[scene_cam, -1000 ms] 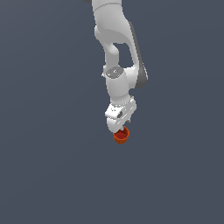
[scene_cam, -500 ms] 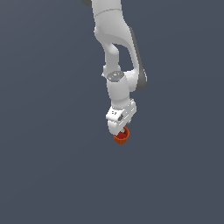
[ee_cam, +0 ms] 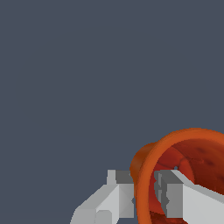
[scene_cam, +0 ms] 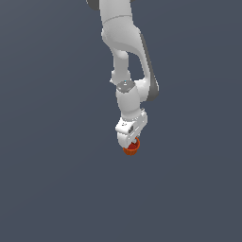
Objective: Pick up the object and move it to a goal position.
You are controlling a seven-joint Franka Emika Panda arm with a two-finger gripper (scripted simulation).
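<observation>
Surface: a plain dark grey-blue ground [scene_cam: 52,142] fills the exterior view's left and runs on unbroken behind everything else.
Arm: the white Panda arm [scene_cam: 124,42] comes down from the upper edge, a little to the left of the exterior view's middle, bends at a grey-sided joint and ends in the wrist pointing downward.
Gripper: the white gripper [scene_cam: 130,142] hangs at the arm's lower end, its fingertips down at the cup; its body is tilted slightly.
Cup: the orange-red cup [scene_cam: 132,149] sits directly under the gripper, touching it, its lower part and some of its rim and red inside showing beside and beneath the white fingers; whether it rests on the ground or is clear of it cannot be told.
Wrist view, outer finger: one grey-tipped finger [ee_cam: 118,192] lies against the outside of the cup's wall.
Wrist view, cup: the cup [ee_cam: 192,151] lies with its open mouth toward the camera, wide rim band nearest, darker inside.
Wrist view, inner finger: the other finger reaches inside the mouth.
Grip: the two fingers pinch the cup's rim wall between them.
</observation>
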